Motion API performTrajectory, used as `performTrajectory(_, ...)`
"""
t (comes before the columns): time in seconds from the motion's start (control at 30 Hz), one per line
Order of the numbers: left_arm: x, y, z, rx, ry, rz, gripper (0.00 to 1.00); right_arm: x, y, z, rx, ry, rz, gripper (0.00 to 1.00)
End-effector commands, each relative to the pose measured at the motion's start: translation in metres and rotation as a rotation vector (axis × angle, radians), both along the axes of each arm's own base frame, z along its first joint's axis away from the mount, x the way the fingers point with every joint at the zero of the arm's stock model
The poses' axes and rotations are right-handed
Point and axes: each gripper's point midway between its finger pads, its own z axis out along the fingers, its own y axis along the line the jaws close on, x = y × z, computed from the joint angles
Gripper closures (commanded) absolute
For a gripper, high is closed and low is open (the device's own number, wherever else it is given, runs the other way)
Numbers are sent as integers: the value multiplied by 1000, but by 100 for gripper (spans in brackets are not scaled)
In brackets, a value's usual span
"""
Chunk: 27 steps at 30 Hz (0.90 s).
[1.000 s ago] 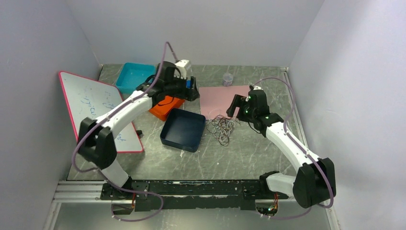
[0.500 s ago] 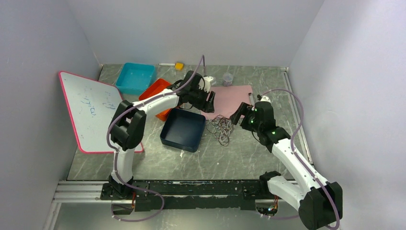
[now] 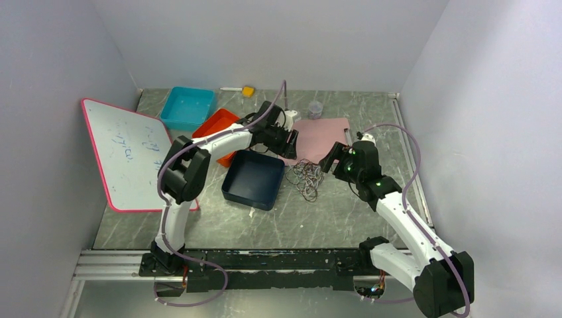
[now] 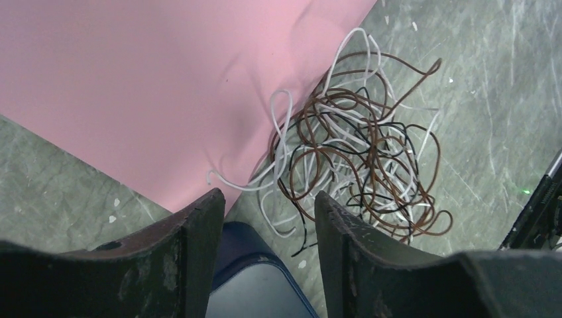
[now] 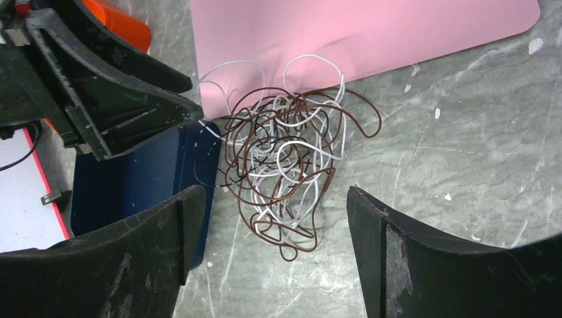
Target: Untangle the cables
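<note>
The cables [image 3: 308, 177] lie in one small tangle of white, brown and black wires on the grey table, at the pink mat's near edge. My left gripper [image 3: 290, 142] hovers just left of the tangle, over the mat's corner. In its wrist view the left gripper [image 4: 268, 199] is open with nothing between its fingers, and the cables [image 4: 371, 156] lie ahead to the right. My right gripper [image 3: 329, 158] hangs close to the right of the tangle. Seen from the right wrist, that gripper [image 5: 275, 195] is wide open and empty, with the cables [image 5: 291, 142] just beyond its fingertips.
A navy tray [image 3: 254, 179] sits directly left of the tangle, under my left wrist. The pink mat [image 3: 321, 132] lies behind it. An orange tray [image 3: 219, 126], a teal tray [image 3: 187, 106] and a whiteboard [image 3: 132, 149] are further left. A small cup [image 3: 315, 109] stands at the back.
My left arm has swung right from the orange tray to the mat's corner beside the cables, and its jaws have narrowed. The right gripper shifted slightly toward the tangle.
</note>
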Motion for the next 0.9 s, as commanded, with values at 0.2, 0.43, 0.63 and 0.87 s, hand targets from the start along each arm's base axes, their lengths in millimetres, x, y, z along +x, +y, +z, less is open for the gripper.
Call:
performTrajectory(0.2, 14, -16, 4, -25, -37, -5, 68, 0, -4, 1, 10, -7, -38, 20)
performTrajectory(0.43, 14, -17, 5, -34, -40, -7, 87, 3, -7, 7, 12, -20, -61, 21)
performTrajectory(0.63, 10, -15, 18, -55, -61, -13, 92, 5, -8, 19, 41, -64, -87, 21)
performTrajectory(0.87, 4, -14, 49, -52, -122, -16, 93, 11, -16, 42, 57, -180, -135, 14)
